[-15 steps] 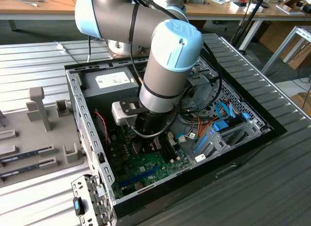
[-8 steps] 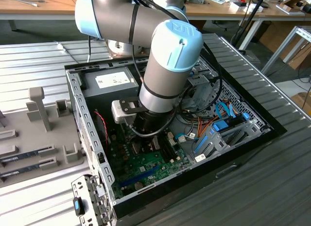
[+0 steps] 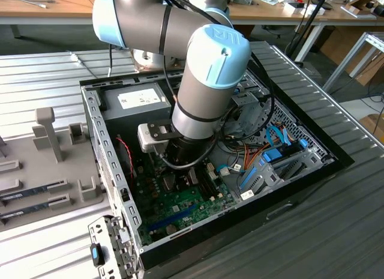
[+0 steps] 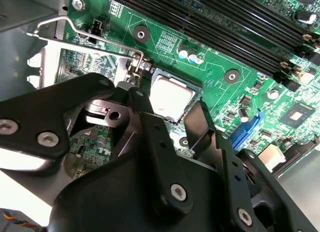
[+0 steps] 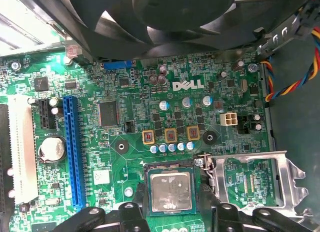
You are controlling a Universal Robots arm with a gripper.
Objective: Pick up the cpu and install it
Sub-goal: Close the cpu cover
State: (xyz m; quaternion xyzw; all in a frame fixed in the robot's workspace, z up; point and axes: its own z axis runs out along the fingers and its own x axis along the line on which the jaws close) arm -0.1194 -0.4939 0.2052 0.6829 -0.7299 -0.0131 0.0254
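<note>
Ribbed grey metal forms the worktop (image 3: 336,189), and on it an open desktop computer case (image 3: 312,171) lies on its side with its innards exposed. At the far left inside the case sits a grey power-supply box (image 3: 135,102) with a white label. A large silver and pale-blue robot arm (image 3: 207,75) reaches down into the middle of the case, over the green motherboard (image 3: 180,201), hiding what lies right under its wrist in the exterior view. On the exterior view's left, outside the case, grey holders (image 3: 51,132) stand on a tray, and long thin memory sticks (image 3: 36,192) lie in slots. In both wrist views the cpu (image 5: 171,191), a small square chip with a silvery-grey top, lies flat in its socket on the motherboard, square to the frame around it, so it appears already seated. The socket's metal retention frame (image 5: 260,179) and wire lever (image 4: 85,35) are swung open to one side, leaving the chip uncovered, which suggests it is not yet clamped down. The black claw (image 4: 172,119) hangs just above the chip with its two fingers (image 4: 155,137) spread to either side of it; the claw is parted and empty, and the fingers seem to stand clear of the chip's edges, though any slight contact cannot be ruled out.
</note>
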